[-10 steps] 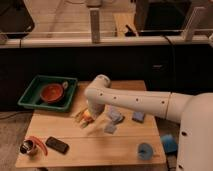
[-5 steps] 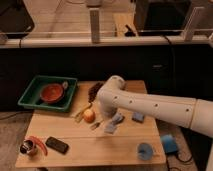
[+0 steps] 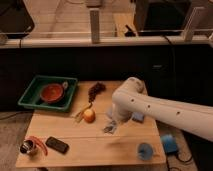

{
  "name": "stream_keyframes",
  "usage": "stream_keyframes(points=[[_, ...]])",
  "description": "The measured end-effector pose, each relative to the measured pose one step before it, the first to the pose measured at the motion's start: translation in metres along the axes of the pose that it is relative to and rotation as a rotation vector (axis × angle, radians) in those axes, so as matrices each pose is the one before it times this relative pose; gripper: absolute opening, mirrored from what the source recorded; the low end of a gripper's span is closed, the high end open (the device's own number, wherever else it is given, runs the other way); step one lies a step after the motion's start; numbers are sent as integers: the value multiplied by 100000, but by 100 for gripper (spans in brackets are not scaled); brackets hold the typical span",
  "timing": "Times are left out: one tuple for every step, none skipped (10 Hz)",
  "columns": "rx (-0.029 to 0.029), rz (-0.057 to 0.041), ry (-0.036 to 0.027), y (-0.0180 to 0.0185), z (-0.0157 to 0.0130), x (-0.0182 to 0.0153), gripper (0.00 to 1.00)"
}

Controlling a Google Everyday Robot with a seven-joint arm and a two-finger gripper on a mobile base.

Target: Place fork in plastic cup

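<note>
The light-blue plastic cup stands upright near the table's front right corner. My gripper hangs at the end of the white arm, low over the middle of the table, left of and behind the cup. A small pale grey thing that looks like the fork sits at the gripper's tip. I cannot tell if it is held or lies on the table.
An apple and a yellowish strip lie left of the gripper. A blue sponge, dark grapes, a green tray with a red bowl, a metal cup, a red chili and a black phone are on the table.
The arm has swung to the right. The gripper has moved from over the apple toward the table's middle, and the apple now shows.
</note>
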Motion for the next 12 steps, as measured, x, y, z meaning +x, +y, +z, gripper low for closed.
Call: stream_keyframes(points=[[-813, 1626, 168, 866, -28, 217, 0], [-923, 2802, 129, 1259, -49, 583, 0], [-71, 933, -42, 302, -32, 246, 0], [-633, 5315, -196, 1621, 33, 1136, 0], [-247, 2051, 88, 579, 54, 373, 0], [52, 1654, 312, 496, -13, 47, 0], [13, 2042, 551, 1037, -204, 334, 0], [260, 2130, 168, 864, -261, 379, 0], [250, 1566, 269, 448, -245, 435, 0], [40, 1137, -318, 276, -206, 170, 0], [-907, 1776, -546, 809, -89, 369, 0], [-930, 1084, -129, 977, -137, 338, 0]])
